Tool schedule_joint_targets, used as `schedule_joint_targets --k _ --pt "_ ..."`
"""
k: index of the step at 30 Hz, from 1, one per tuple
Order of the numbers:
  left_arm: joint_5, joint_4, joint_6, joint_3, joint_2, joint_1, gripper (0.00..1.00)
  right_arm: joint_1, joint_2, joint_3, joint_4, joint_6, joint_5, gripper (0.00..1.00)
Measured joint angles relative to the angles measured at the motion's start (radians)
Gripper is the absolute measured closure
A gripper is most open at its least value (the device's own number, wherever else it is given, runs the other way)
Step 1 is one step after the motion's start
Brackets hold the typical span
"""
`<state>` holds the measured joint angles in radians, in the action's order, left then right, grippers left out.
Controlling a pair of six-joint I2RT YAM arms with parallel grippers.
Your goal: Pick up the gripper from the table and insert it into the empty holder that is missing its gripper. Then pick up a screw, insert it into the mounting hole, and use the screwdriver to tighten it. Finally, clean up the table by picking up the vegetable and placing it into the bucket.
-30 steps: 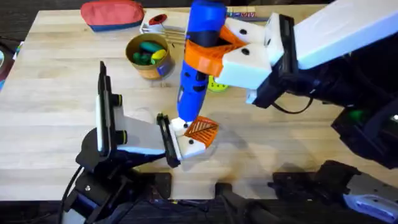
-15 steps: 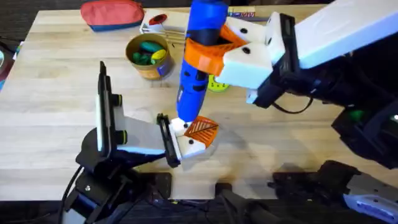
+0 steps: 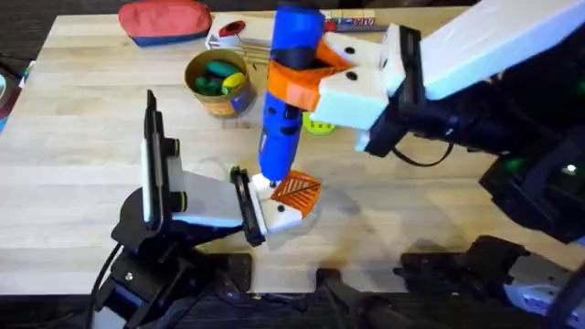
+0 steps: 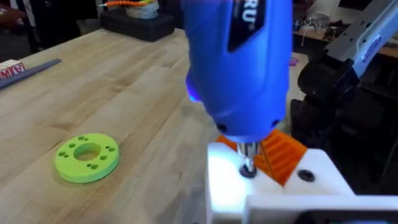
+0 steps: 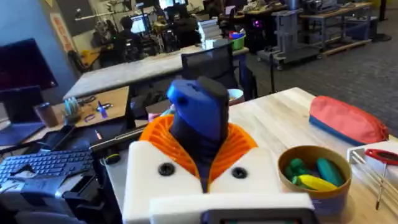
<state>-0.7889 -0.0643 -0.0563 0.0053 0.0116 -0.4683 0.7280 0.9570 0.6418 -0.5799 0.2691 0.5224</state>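
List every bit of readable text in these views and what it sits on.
"RU": white letters on a dark label on the blue screwdriver, cut off at the frame's top, so it is part of a longer word.
Flat strip at the left wrist view's edge: red letters, cut off, unreadable.
Strip at the table's far edge, overhead: printing too small to read.
Bucket: a blue mark, no legible text.

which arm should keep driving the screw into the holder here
Right. The right gripper is clamped on the blue screwdriver, whose tip sits in the holder beside the orange gripper. That holder is part of the left gripper.
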Motion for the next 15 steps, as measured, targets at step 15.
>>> schedule_joint_targets --k 15 --pt "0.001 0.000 0.000 0.000 0.000 0.000 0.996 -0.001 0.003 0.000 -0.026 0.011 -0.004 0.994"
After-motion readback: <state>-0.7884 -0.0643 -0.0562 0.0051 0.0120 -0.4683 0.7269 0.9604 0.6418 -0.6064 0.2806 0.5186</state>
